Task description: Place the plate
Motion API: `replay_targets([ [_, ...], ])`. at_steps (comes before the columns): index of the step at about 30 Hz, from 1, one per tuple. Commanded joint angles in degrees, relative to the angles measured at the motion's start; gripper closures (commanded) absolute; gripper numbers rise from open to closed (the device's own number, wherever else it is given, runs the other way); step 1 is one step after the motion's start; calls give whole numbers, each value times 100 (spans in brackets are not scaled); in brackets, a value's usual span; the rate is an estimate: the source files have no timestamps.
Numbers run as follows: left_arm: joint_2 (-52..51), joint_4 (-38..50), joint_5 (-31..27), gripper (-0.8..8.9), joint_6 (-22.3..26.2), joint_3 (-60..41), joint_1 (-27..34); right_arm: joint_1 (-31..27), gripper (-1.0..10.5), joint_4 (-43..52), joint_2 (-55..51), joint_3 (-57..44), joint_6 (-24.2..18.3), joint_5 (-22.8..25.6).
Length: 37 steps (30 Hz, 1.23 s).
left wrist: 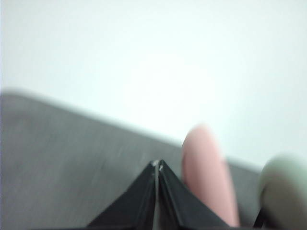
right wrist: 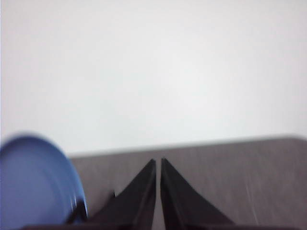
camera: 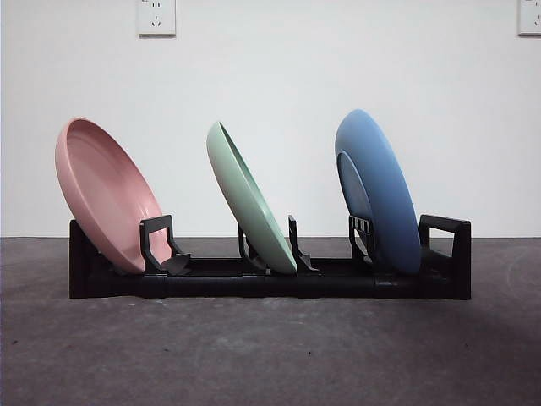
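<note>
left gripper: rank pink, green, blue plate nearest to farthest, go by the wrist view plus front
1. Pink plate, just beside the left gripper, at one end of the rack.
2. Green plate, middle slot.
3. Blue plate, far end, outside the left wrist view.

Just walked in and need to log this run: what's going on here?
Nothing is being handled right now. Three plates lean in a black rack on the table: pink plate, green plate and blue plate. Both grippers are shut and empty, out of the front view; the left gripper is near the pink plate, the right gripper near the blue one.
</note>
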Motion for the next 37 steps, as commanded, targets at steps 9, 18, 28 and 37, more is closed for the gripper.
replay_targets([
  [9, 0, 734, 11, 806, -470, 647, 0, 4, 932, 444, 7, 667, 673, -92],
  [18, 896, -2531, 181, 803, -293, 3130, 0, 4, 932, -2667, 634, 2712, 656, -282],
  [28, 2599, -5202, 750, 803, 63, 5062, 0, 4, 932, -5069, 2249, 4452, 627, -1325],
  [37, 3989, -7823, 826, 803, 459, 6391, 0, 4, 932, -7541, 3921, 6019, 334, -1495],
])
